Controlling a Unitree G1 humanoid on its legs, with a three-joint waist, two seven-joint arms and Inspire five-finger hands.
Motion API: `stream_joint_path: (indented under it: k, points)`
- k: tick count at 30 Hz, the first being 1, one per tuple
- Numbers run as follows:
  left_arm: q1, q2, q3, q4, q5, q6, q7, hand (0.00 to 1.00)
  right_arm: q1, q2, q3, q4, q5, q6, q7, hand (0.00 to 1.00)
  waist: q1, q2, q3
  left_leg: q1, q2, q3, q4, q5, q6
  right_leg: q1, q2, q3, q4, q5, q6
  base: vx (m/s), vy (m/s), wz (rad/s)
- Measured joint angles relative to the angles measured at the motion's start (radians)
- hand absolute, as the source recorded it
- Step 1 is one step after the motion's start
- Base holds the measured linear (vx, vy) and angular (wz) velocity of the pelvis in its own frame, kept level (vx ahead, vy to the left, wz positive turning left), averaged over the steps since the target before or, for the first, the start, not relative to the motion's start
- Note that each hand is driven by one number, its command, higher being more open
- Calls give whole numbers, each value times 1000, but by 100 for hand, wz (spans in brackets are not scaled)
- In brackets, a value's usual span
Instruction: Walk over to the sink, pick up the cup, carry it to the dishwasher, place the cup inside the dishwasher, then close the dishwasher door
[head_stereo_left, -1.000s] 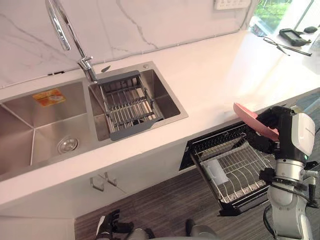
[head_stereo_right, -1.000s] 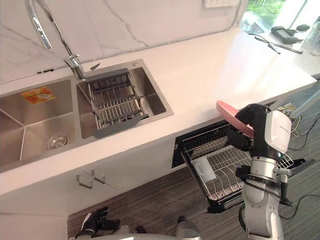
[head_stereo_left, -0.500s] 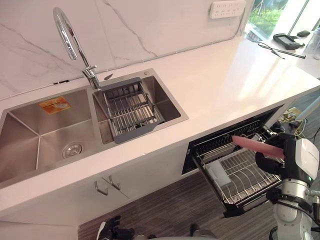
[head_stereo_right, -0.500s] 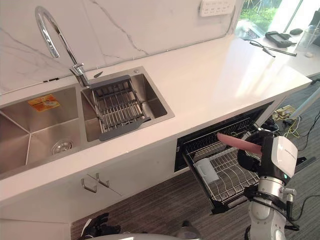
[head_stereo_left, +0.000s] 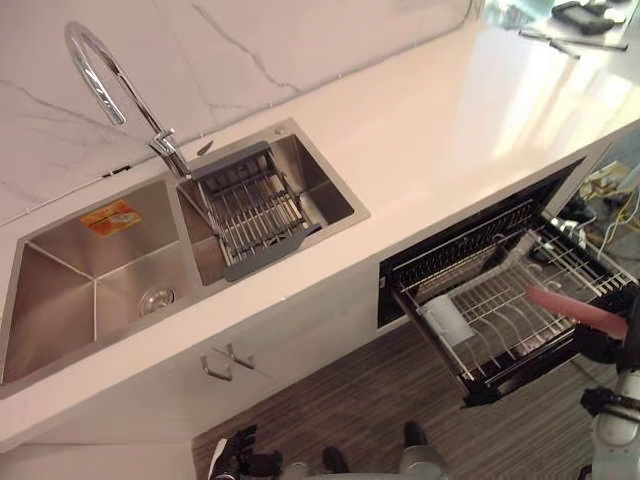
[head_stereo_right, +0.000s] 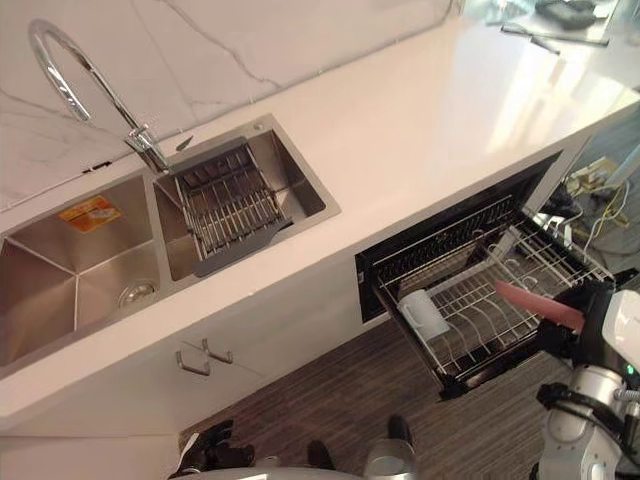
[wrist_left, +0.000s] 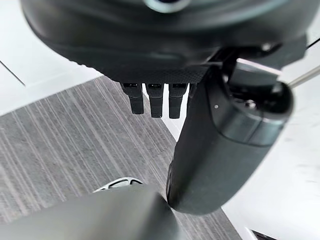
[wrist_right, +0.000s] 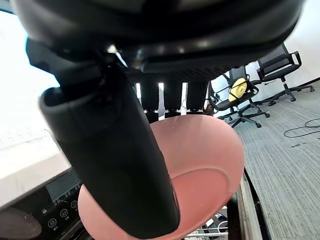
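- white counter (head_stereo_left: 430, 130) with the sink (head_stereo_left: 90, 290) at its left, dishwasher rack (head_stereo_left: 480, 320) pulled out below it
- right hand (wrist_right: 115, 165) pinching a pink plate (wrist_right: 205, 165), now lower than a second ago, just over the rack
- left hand (wrist_left: 220, 145) hanging loose, fingers relaxed, above the floor (wrist_left: 60, 145)

A pink dish (head_stereo_right: 540, 305), seemingly a shallow bowl rather than a cup, is held on edge in the right hand (wrist_right: 115, 165), above the open dishwasher (head_stereo_left: 440, 255) and its pulled-out wire rack (head_stereo_left: 485, 305).
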Motion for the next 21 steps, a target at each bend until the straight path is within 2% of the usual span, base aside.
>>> stream_joint_path:
  k: [8, 14, 21]
  points:
    - [-23, -14, 0, -32, -24, -20, -1, 90, -150, -132, 3, 116, 1, 2, -2, 30, 1, 39, 77, -60, -3, -15, 3, 8, 2, -59, -4, -12, 29, -2, 4, 16, -3, 4]
    - [-52, -17, 0, -39, -30, -25, 1, 90, -245, -209, 55, 250, 3, 7, -10, 30, 0, 49, 124, -92, -8, -46, 4, 23, 1, -102, -12, -32, 85, -28, 0, 2, -10, 12]
    - [-60, -22, -1, -64, -48, -26, 3, 90, -336, -241, 154, 356, 5, 7, -11, 30, 0, 56, 157, -120, -18, -63, 2, 42, 0, -140, -25, -43, 121, -35, 0, -44, 5, 8]
